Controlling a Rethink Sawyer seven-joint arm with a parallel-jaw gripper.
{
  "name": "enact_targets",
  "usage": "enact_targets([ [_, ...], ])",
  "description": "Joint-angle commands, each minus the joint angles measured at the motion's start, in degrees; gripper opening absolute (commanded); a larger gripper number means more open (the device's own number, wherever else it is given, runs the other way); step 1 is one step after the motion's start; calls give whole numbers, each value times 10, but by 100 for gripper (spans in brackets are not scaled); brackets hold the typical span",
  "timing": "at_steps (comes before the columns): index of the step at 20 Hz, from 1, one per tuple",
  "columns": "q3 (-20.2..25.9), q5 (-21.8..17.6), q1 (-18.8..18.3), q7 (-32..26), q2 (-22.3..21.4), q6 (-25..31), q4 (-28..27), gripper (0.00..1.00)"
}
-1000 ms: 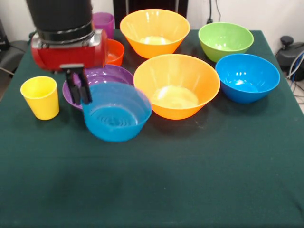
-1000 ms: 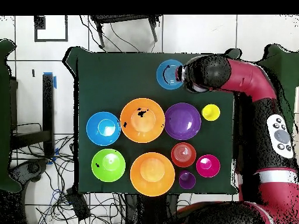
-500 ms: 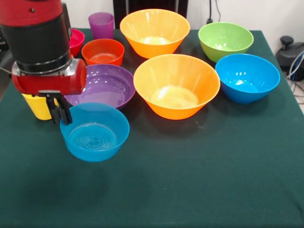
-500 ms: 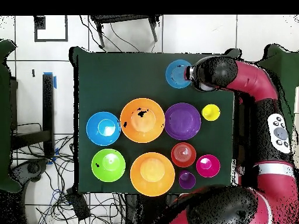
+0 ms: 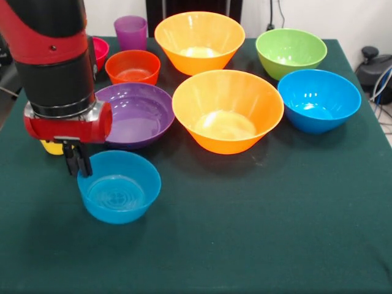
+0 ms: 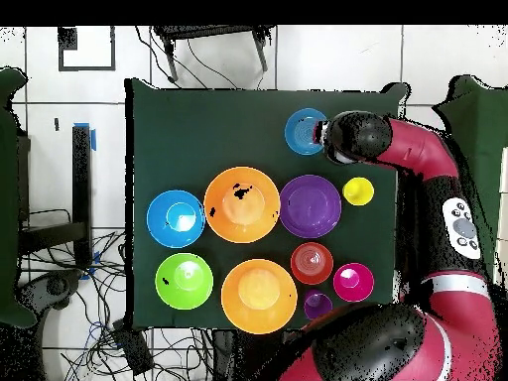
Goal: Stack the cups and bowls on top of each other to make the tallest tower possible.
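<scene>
My gripper point(image 5: 78, 164) is shut on the left rim of the small teal bowl point(image 5: 119, 188), which sits upright low at the green cloth; whether it touches the cloth is unclear. Overhead, the gripper point(image 6: 323, 134) is at that bowl point(image 6: 303, 130). The yellow cup point(image 5: 50, 147) is mostly hidden behind my arm. The wide purple bowl point(image 5: 139, 113) lies just behind the teal one. Two large orange bowls point(image 5: 228, 110) point(image 5: 199, 38), a green bowl point(image 5: 291, 52), a blue bowl point(image 5: 318, 99), an orange-red bowl point(image 5: 132, 66), a pink-red bowl point(image 5: 99, 49) and the purple cup point(image 5: 131, 30) stand apart. No tower shows.
My red and black arm point(image 6: 427, 159) runs along the table's side by the yellow cup point(image 6: 358, 190). The green-covered table point(image 5: 263, 233) has bare cloth along its front half. Cables lie on the floor past the table's edge point(image 5: 376, 73).
My arm carried the teal bowl away from the large orange bowl toward the table's front left corner and lowered it. The other bowls and cups have not moved.
</scene>
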Motion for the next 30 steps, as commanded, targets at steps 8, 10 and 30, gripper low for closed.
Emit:
enact_targets([
  [8, -28, 24, 64, 136, 42, -58, -11, 0],
  [10, -33, 27, 73, 147, 50, -62, -21, 0],
  [30, -55, 52, 100, 139, 64, 4, -41, 100],
])
